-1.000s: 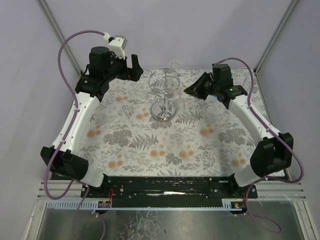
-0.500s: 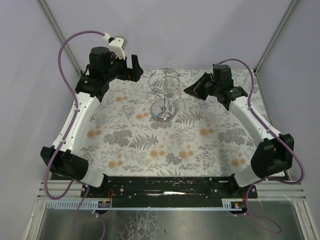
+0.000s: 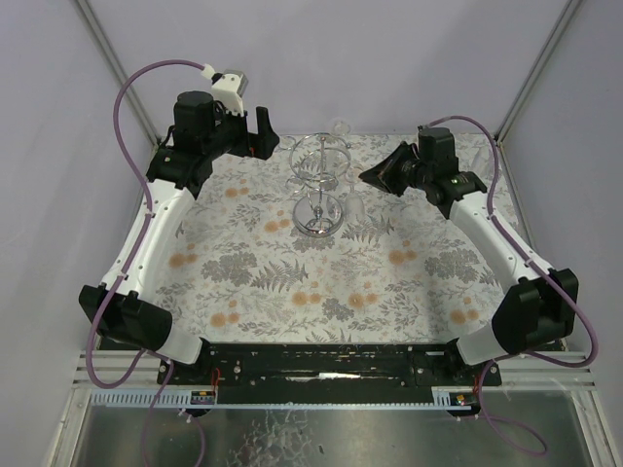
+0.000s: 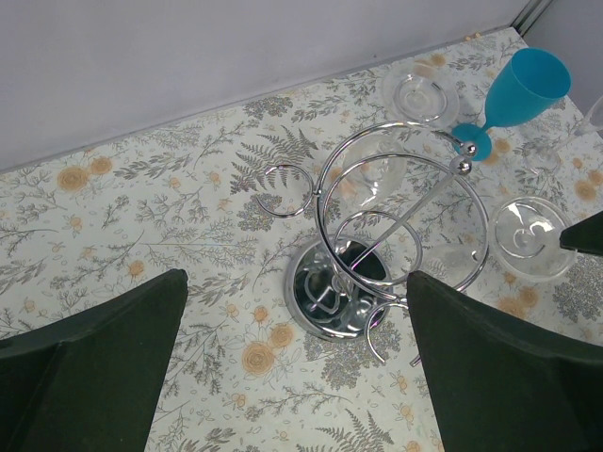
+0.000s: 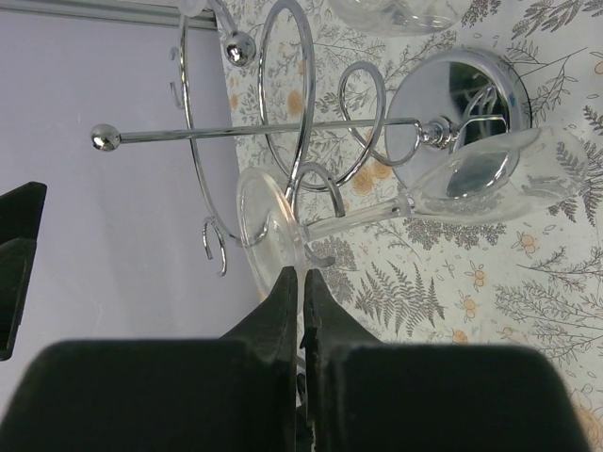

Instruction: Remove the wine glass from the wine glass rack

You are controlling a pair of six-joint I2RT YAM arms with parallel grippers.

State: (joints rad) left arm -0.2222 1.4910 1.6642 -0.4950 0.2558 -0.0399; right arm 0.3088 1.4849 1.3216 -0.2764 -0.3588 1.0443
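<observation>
The chrome wine glass rack (image 3: 320, 185) stands at the back middle of the table; its round base also shows in the left wrist view (image 4: 341, 287) and the right wrist view (image 5: 462, 89). A clear wine glass (image 5: 485, 179) hangs tilted at the rack's right side. Its stem runs through a small wire loop, and its foot (image 5: 264, 231) lies just behind that loop. My right gripper (image 5: 303, 273) (image 3: 366, 176) is shut on the rim of the foot. My left gripper (image 3: 261, 136) (image 4: 297, 275) is open and empty, left of the rack.
A blue plastic goblet (image 4: 528, 85) and one clear glass (image 4: 419, 94) (image 4: 528, 235) stand behind and right of the rack. The grey back wall is close behind. Floral tablecloth (image 3: 321, 282) covers the table in front.
My right wrist has shifted and turned slightly, still pinching the glass foot. The left arm and the rack have not moved.
</observation>
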